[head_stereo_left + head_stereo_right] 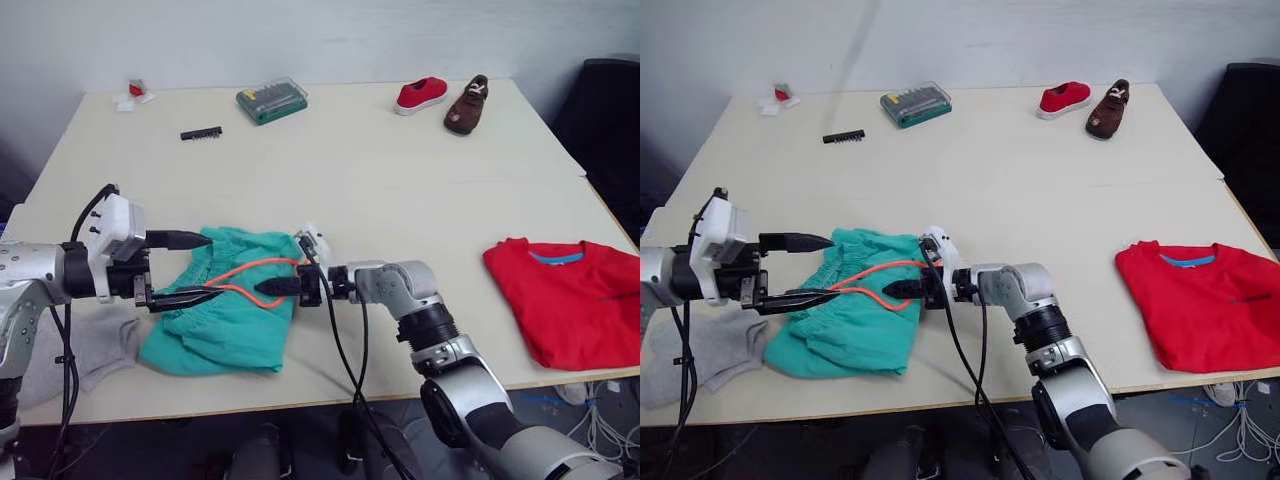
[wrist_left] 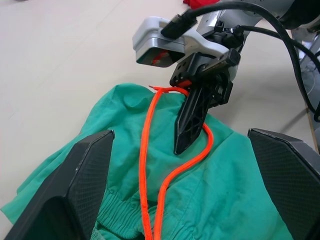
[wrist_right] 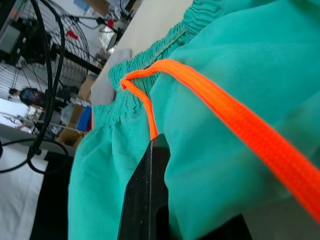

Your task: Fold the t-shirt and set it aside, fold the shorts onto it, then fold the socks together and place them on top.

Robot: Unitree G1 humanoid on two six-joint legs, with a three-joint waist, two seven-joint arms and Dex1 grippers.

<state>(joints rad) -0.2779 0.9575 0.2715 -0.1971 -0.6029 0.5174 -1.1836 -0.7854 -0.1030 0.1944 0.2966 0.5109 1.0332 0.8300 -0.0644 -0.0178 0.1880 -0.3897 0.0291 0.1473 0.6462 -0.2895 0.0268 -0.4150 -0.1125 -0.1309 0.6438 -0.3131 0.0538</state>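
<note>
Our left tool (image 1: 196, 268) spreads wide over the shorts (image 1: 225, 320) near the counter's (image 1: 380, 180) front edge; our right tool (image 1: 275, 288) is closed, its tip on the cloth. The orange drawstring (image 1: 255, 268) loops around that right tool, so pulling away could drag the shorts.

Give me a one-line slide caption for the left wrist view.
Open left gripper over the teal shorts, with the right gripper on their orange drawstring.
</note>
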